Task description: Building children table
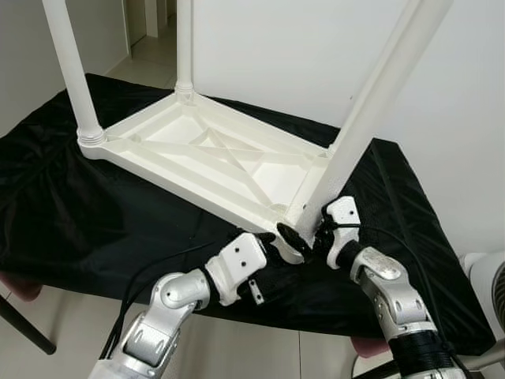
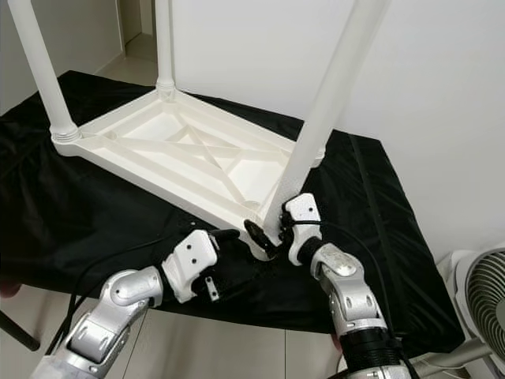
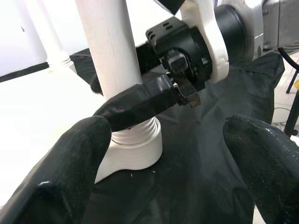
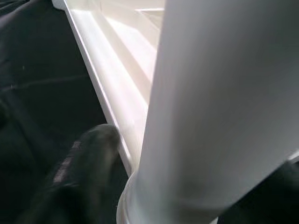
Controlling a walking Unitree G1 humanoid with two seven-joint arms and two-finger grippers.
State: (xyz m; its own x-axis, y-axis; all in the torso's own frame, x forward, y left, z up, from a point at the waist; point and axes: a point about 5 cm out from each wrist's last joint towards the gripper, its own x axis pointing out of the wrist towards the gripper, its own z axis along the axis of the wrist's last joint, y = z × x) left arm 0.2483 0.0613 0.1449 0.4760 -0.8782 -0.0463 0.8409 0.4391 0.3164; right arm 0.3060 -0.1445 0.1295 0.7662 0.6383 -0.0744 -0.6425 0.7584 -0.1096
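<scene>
Left wrist view: right gripper (image 1: 304, 230) is open around near-right table leg (image 1: 371, 110) base; left gripper (image 1: 272, 237) is hovering beside, fingers wide

upturned table (image 1: 213, 158) on cloth (image 1: 71, 213), fan (image 2: 481, 304) at right

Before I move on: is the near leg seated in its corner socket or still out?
In, partly: near leg stands in corner socket, threads still showing. Right end effector is open around its base.
</scene>
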